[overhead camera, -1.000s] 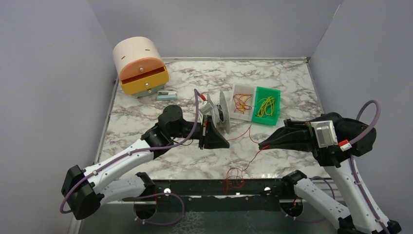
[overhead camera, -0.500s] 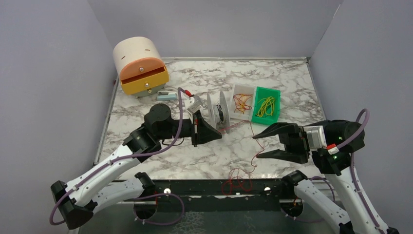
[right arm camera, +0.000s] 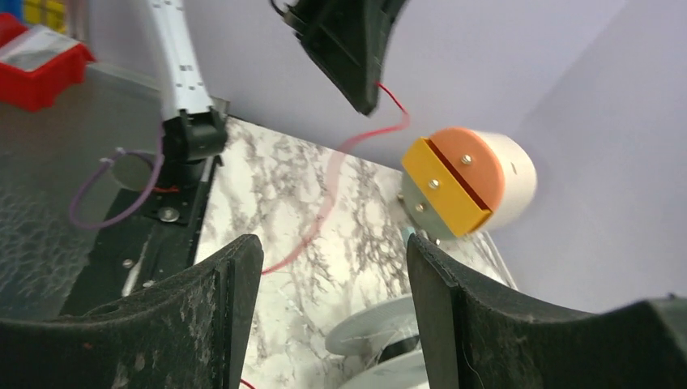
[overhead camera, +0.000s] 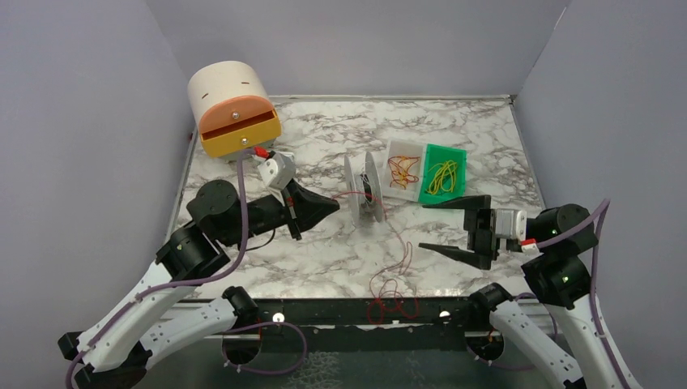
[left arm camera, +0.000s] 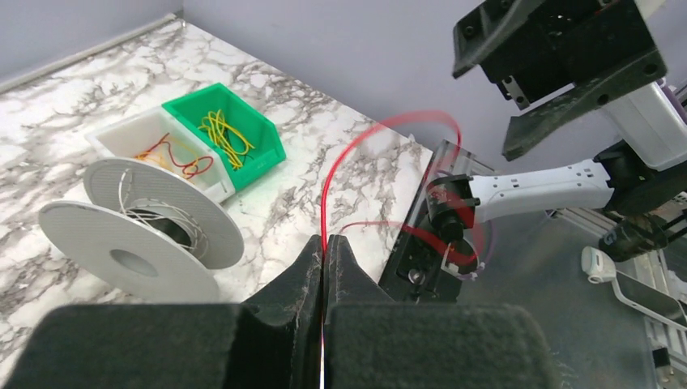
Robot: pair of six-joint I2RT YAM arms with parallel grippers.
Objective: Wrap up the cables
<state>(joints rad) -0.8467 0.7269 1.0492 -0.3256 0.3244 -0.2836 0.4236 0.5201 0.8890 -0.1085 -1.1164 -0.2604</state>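
From above, the left arm reaches in from the near left corner, its forearm high over the table [overhead camera: 243, 154] and pointing right. The left gripper [overhead camera: 327, 207] is clenched, its tip just left of the grey spool [overhead camera: 362, 186], which stands on edge near the middle of the table. The right arm comes up from the near right, wrist turned so the right gripper [overhead camera: 423, 226] points left. Its jaws are spread wide, one finger farther and one nearer, with nothing between them. The red cable [overhead camera: 403, 258] trails from the spool toward the near edge and ends in a loose tangle there. Right of the spool sit a white tray [overhead camera: 390, 151] of red-orange strands and a green bin [overhead camera: 454, 154] of yellow-green wires. A round drawer cabinet [overhead camera: 235, 109] stands at the far left.

In the left wrist view, the left gripper [left arm camera: 324, 251] pinches the red cable [left arm camera: 328, 186] between its closed fingers. The strand rises from the fingertips and arcs, blurred, to the right. The spool [left arm camera: 138, 235] lies to the left, and the right gripper [left arm camera: 559, 73] hangs agape at the upper right.

In the right wrist view, the right gripper [right arm camera: 330, 251] is released, its fingers [right arm camera: 219, 324] well apart and touching nothing. Beyond them the left gripper [right arm camera: 356, 49] points down with the blurred red cable [right arm camera: 381, 134] at its tip. The drawer cabinet [right arm camera: 470, 178] shows behind it.
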